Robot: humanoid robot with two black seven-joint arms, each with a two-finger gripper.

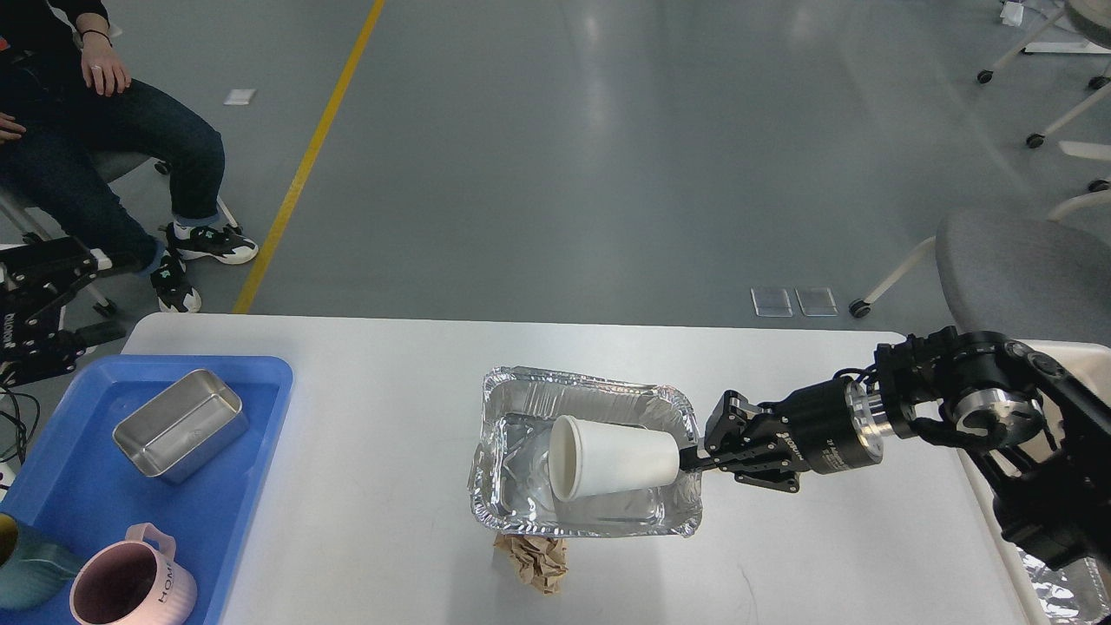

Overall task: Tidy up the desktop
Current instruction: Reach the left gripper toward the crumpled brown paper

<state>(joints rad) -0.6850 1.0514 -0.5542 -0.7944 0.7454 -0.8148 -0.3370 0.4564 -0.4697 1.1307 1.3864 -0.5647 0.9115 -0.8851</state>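
Worktop [373, 417], white, fills lower half of frame from left-centre to right edge. Centre of it: foil tray [590, 460], long axis running left-right, a white paper cup [612, 457] lying on its side inside, mouth toward frame left, base toward frame right. Crumpled brown paper [531, 562] just below tray's near rim, partly tucked under it.

Right hand [694, 458] enters from frame right, level with tray's right rim, fingers clenched on that rim beside cup's base. Tray lies directly left of this hand, so any drag or lift goes along tray's long axis. Near rim looks raised off worktop; likely carried, not resting. Risk judged: cup rolling out if tray tips.

Left hand [35, 317] at far left edge of frame, off worktop's upper left corner, well apart from tray; fingers spread, holding nothing. Right arm clearly the nearer one.

Blue tray [269, 382] at lower left, holding steel tin [180, 424], pink mug [130, 586], teal vessel [22, 569] cut by edge.
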